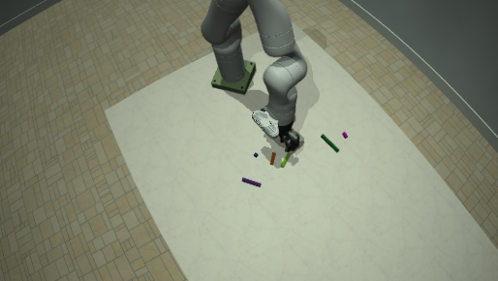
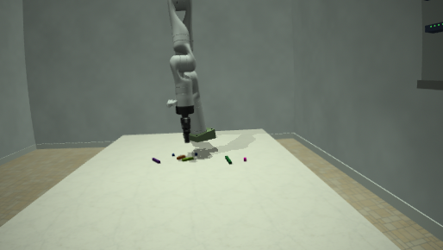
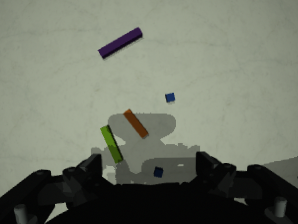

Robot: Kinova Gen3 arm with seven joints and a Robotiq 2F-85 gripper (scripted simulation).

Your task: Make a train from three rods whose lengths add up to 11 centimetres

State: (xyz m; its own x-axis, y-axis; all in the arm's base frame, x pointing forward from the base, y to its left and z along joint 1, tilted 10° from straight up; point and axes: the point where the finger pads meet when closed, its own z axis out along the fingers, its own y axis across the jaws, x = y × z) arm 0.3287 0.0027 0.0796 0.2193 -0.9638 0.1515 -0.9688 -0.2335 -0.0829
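Tabletop of pale, faintly veined stone (image 1: 300, 228) (image 2: 207, 203) (image 3: 235, 65) lies beneath a black jointed gripper (image 1: 291, 140) (image 2: 186, 141) (image 3: 149, 163), fingers wide, holding nothing. Loose on it: green, purple, lime and orange straight-edged rods, a stubby magenta rod (image 1: 345, 135) (image 2: 245, 159), two blue cubes.

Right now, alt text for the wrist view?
Open gripper above a pale surface: lime rod beside orange rod, purple rod farther up, two small blue rods right of the orange one. No train formed.

Table (image 1: 208, 218) (image 2: 207, 203) (image 3: 240, 60), top view, from rod A (image 1: 285, 160) (image 2: 187, 159) (image 3: 111, 144): rods B (image 1: 272, 158) (image 2: 181, 157) (image 3: 135, 123), C (image 1: 256, 155) (image 2: 173, 154) (image 3: 170, 97) at 9 o'clock; D (image 1: 251, 182) (image 2: 156, 160) (image 3: 120, 43), 8; E (image 1: 329, 142) (image 2: 228, 159), F (image 1: 345, 135) (image 2: 245, 159), 2. Wrist view: G (image 2: 196, 153) (image 3: 158, 172), 4.
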